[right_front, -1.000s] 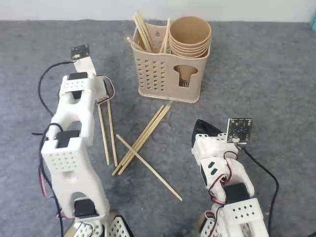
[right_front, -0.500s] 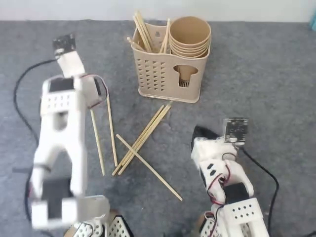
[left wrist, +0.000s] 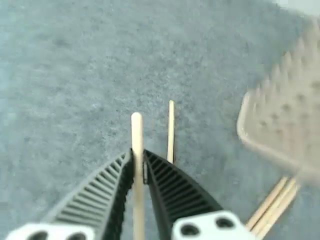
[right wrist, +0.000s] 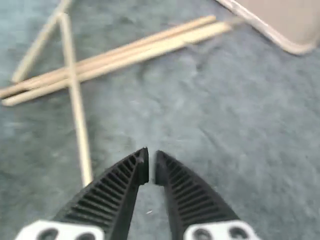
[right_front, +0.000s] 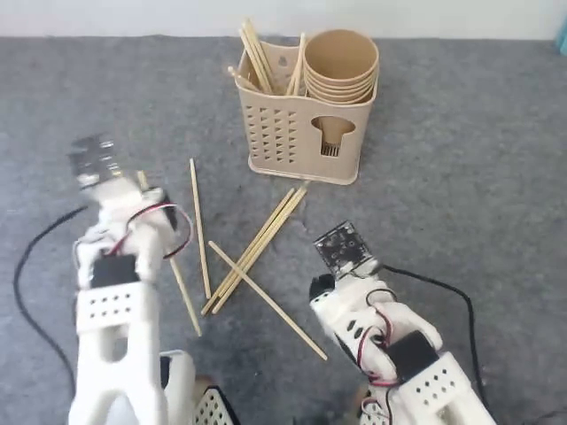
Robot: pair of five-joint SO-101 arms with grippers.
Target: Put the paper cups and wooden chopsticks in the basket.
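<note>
Lifted from carpet, left jaws clamp chopstick point(left wrist: 136, 131).

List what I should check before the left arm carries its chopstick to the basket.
1. Left gripper shut on the wooden chopstick: ok.
2. Only one gripped; the neighbouring chopstick lies apart: ok.
3. Held chopstick lifted off the carpet: ok.
4. Basket upright, paper cups stacked in one compartment: ok.
5. Right gripper slightly open, empty, over the carpet beside the loose chopsticks: ok.
</note>
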